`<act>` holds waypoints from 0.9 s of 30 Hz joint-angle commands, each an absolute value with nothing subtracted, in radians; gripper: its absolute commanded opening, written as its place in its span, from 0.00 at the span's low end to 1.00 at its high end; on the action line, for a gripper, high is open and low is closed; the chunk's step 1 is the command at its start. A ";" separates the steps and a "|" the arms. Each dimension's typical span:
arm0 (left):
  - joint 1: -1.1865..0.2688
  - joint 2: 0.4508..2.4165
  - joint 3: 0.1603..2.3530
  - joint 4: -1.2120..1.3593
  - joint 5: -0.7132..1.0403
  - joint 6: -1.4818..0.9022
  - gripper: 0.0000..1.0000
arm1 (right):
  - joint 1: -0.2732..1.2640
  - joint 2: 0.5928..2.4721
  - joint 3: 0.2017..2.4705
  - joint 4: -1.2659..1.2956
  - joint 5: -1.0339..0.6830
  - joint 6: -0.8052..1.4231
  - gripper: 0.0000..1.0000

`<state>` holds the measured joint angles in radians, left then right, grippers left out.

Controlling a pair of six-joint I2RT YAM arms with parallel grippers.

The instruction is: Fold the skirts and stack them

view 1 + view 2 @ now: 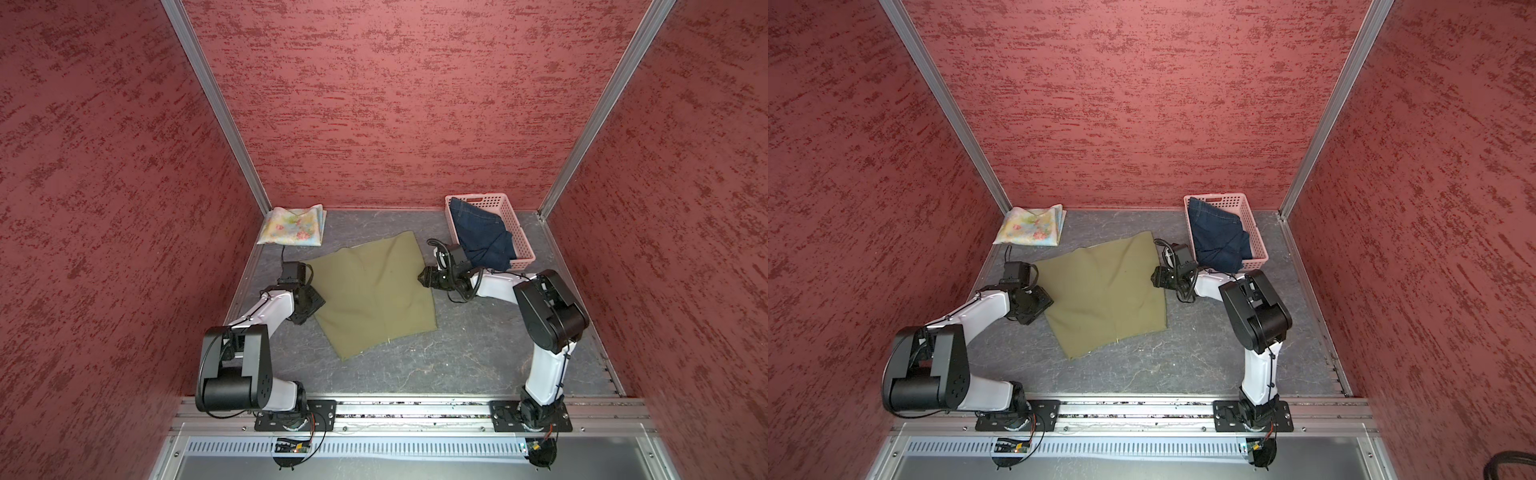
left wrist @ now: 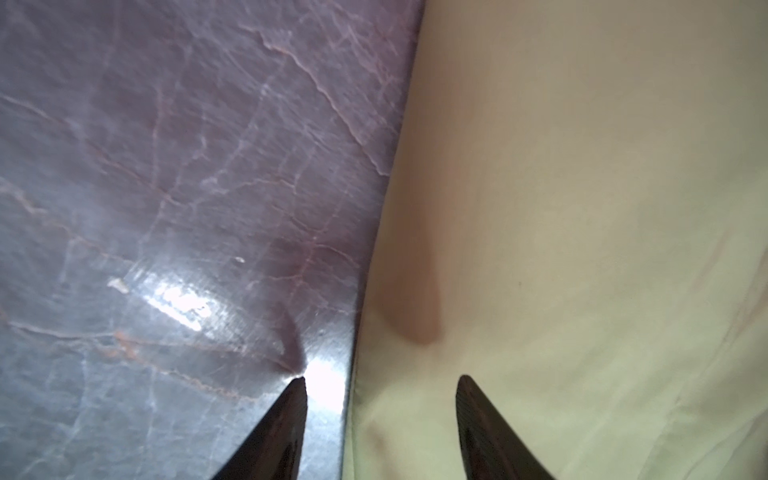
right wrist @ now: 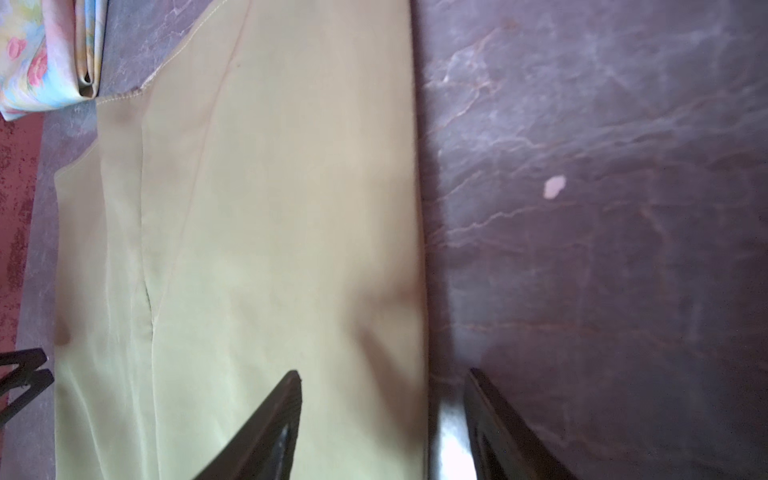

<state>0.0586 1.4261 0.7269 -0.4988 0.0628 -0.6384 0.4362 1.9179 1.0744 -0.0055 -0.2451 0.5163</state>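
Observation:
The olive-green skirt (image 1: pixel 374 295) (image 1: pixel 1104 291) lies spread flat in the middle of the table in both top views. At the back left corner rests the floral skirt (image 1: pixel 293 226) (image 3: pixel 37 54), folded. The dark denim skirt (image 1: pixel 482 237) is bunched in the pink basket. My left gripper (image 2: pixel 382 379) is open, low over the olive skirt's (image 2: pixel 582 249) left edge, one finger above cloth and one above bare table. At the opposite edge my right gripper (image 3: pixel 385 372) (image 1: pixel 424 276) is also open, astride the edge of the olive skirt (image 3: pixel 270 208). Neither holds anything.
The pink perforated basket (image 1: pixel 521 237) (image 1: pixel 1256 232) stands at the back right, close behind the right wrist. Red textured walls close in the grey marbled table (image 1: pixel 457 353) on three sides. Both arm bases sit on the metal rail (image 1: pixel 415 411) along the front edge.

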 commanded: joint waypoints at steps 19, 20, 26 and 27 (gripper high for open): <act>0.065 1.538 0.783 -0.414 0.102 -0.589 0.24 | 0.422 1.936 1.051 0.190 -0.314 0.484 0.00; 0.059 1.546 0.786 -0.412 0.097 -0.588 0.21 | 0.421 1.923 1.052 0.189 -0.308 0.482 0.00; 0.000 1.581 0.809 -0.392 0.072 -0.579 0.09 | 0.427 1.849 1.059 0.134 -0.265 0.459 0.00; -0.011 1.590 0.817 -0.394 0.069 -0.577 0.08 | 0.430 1.839 1.063 0.120 -0.254 0.455 0.00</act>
